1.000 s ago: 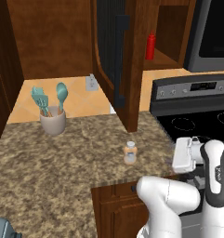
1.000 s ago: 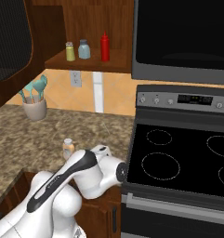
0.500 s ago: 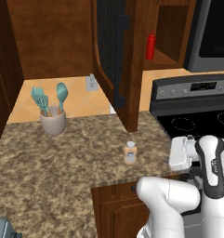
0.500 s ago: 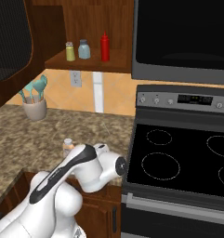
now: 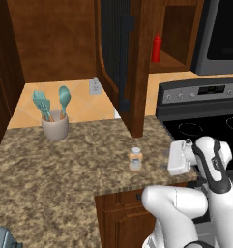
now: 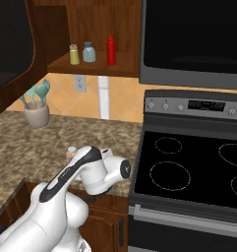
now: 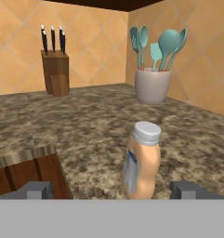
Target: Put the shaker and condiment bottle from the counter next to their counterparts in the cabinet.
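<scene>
Moved: gripper (image 7: 111,189) has swung nearer the condiment bottle (image 7: 142,160), fingers spread, pinching nothing | bottle upright on counter (image 5: 65,174), ahead of fingertips at 12 o'clock | utensil crock (image 7: 153,86) at 1, knife block (image 7: 55,73) at 11 | cabinet (image 5: 132,68) open; red squeeze bottle (image 6: 111,49) beside probably two shakers.

place: kitchen | signs: granite counter (image 5: 65,164); stove (image 6: 189,172); wall cabinet (image 5: 132,63); utensil crock (image 5: 55,127); knife block (image 7: 55,72)
</scene>
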Tool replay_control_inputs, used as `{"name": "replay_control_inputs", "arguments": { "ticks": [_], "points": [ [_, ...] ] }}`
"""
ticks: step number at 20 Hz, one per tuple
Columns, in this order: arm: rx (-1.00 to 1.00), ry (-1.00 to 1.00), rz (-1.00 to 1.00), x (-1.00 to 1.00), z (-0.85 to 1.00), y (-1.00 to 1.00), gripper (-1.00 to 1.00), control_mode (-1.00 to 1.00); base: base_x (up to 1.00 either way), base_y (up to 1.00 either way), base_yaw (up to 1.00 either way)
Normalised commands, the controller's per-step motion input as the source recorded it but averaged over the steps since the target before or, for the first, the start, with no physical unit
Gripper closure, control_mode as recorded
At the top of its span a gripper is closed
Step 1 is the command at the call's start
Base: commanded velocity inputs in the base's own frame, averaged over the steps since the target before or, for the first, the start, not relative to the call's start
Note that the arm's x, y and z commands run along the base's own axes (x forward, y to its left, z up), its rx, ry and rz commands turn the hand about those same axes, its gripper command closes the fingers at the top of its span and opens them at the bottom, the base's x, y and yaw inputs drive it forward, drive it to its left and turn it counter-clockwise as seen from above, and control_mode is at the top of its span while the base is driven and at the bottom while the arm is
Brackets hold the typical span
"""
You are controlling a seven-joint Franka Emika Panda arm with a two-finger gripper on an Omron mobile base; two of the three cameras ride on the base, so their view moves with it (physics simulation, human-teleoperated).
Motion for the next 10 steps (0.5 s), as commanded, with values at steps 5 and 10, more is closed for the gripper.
{"name": "replay_control_inputs", "arguments": {
  "ticks": [5, 10],
  "points": [
    [-0.01, 0.00, 0.05, 0.31, -0.21, 0.14, -1.00, -1.00, 0.00, 0.00, 0.00],
    [-0.01, 0.00, 0.06, 0.26, -0.21, 0.08, -1.00, -1.00, 0.00, 0.00, 0.00]
  ]
}}
